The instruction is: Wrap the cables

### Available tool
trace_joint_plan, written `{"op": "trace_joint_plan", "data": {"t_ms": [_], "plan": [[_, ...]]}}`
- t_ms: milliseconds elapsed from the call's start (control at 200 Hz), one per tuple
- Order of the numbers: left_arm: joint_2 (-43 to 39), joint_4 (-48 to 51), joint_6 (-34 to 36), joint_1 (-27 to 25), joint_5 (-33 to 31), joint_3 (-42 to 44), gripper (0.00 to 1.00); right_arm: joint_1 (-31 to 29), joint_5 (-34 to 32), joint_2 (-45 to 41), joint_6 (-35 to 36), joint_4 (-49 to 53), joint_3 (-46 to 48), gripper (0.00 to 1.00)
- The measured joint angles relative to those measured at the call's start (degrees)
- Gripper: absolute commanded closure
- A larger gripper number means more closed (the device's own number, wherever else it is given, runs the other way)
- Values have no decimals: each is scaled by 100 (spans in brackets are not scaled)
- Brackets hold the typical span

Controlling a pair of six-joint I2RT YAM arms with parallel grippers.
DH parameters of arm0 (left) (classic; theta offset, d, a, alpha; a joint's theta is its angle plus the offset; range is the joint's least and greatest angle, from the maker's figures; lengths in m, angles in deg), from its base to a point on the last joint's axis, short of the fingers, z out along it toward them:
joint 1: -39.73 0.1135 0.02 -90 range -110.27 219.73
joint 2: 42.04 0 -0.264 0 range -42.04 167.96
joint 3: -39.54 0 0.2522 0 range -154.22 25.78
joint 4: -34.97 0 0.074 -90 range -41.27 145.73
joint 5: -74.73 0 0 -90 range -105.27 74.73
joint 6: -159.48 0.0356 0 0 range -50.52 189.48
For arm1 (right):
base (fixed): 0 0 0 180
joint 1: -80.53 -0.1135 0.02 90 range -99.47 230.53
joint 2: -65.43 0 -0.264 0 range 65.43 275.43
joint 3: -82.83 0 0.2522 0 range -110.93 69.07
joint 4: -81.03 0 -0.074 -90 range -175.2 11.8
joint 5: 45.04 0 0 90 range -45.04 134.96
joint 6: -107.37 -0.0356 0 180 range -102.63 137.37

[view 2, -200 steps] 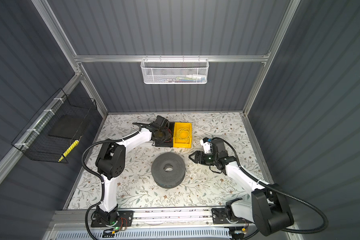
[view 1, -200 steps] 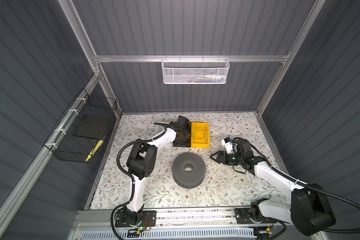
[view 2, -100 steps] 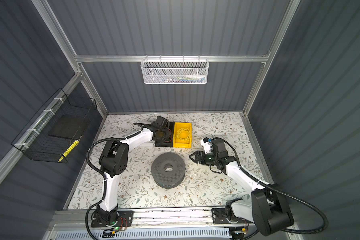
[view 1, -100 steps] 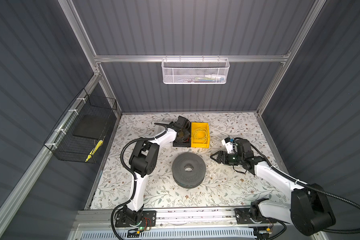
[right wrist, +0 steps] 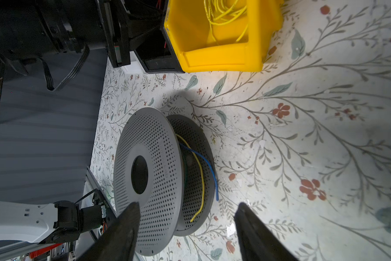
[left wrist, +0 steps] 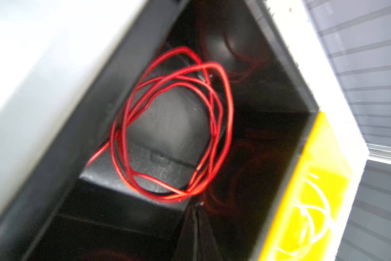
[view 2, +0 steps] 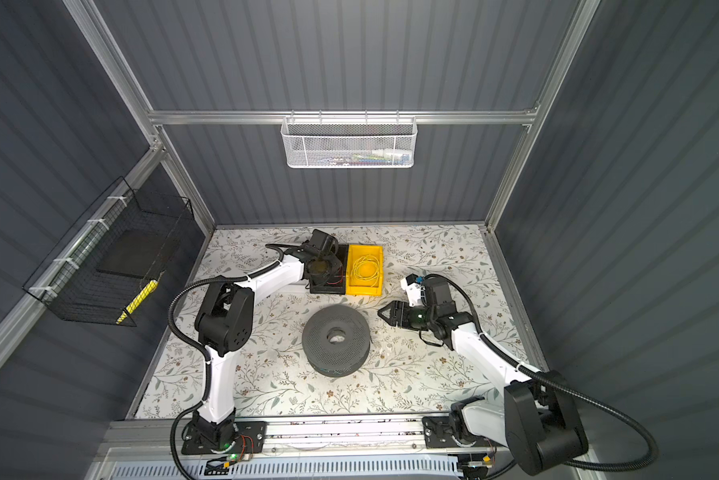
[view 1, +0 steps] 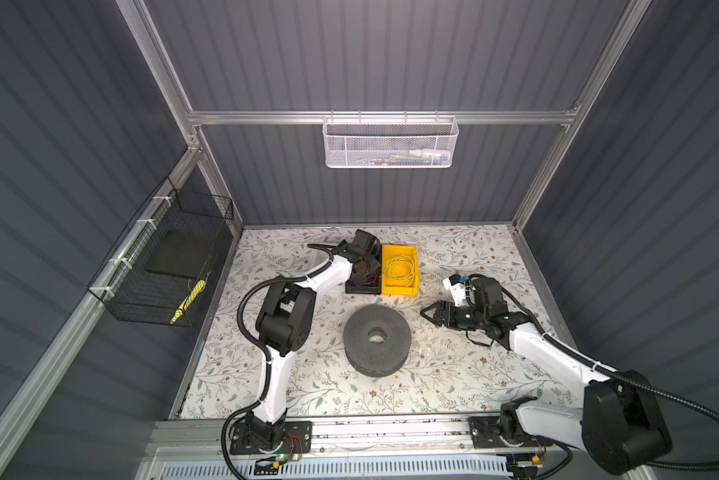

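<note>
Spool is lying flat in the middle of the table, grey and perforated, on the near side of two bins. The bins are sitting side by side, touching, at the far centre: black bin on the left, yellow bin on the right. Red cable is sitting in the black bin as a loose coil of several loops. Left gripper is reaching down into that bin, fingers pressed together and pinching the coil at its edge, with the strands bunching right at the tips. The left wrist view is blurring, so I can't tell how many strands it is catching. Yellow cable is lying loosely looped in the yellow bin. Right gripper is hovering low just right of the spool, jaws spread wide and empty, pointing left at it. In the right wrist view a yellow strand and a blue strand are hanging loose between the spool's two flanges, ends sticking out on the side facing the right gripper. A green strand is showing deeper in by the hub, too dim to say more.
</note>
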Motion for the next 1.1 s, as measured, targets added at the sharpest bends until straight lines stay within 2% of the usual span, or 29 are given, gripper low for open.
{"op": "trace_joint_plan", "data": {"t_ms": [425, 465, 540, 575, 630, 785, 955, 1096], "plan": [[-1147, 483, 166, -7, -17, -409, 100, 17, 4, -219, 90, -15, -282, 30], [-1178, 588, 286, -7, -13, -494, 92, 17, 4, -223, 111, -15, -326, 30], [-1080, 1099, 643, -7, 33, -929, 69, 17, 4, -227, 157, -4, -428, 30], [-966, 1360, 809, -7, 52, -1211, 65, 17, 4, -234, 177, 4, -470, 30], [-719, 1788, 1226, -7, 76, -1729, 60, 17, 7, -251, 229, 7, -516, 30], [-133, 2973, 2710, -7, -68, -2640, 58, 17, 4, -299, 295, 70, -525, 30], [-26, 3591, 4784, -7, -122, -2669, 54, 17, 4, -299, 299, 157, -496, 30], [-83, 3324, 6220, -7, -79, -2347, 49, 17, 7, -203, 304, 234, -496, 30]]}}
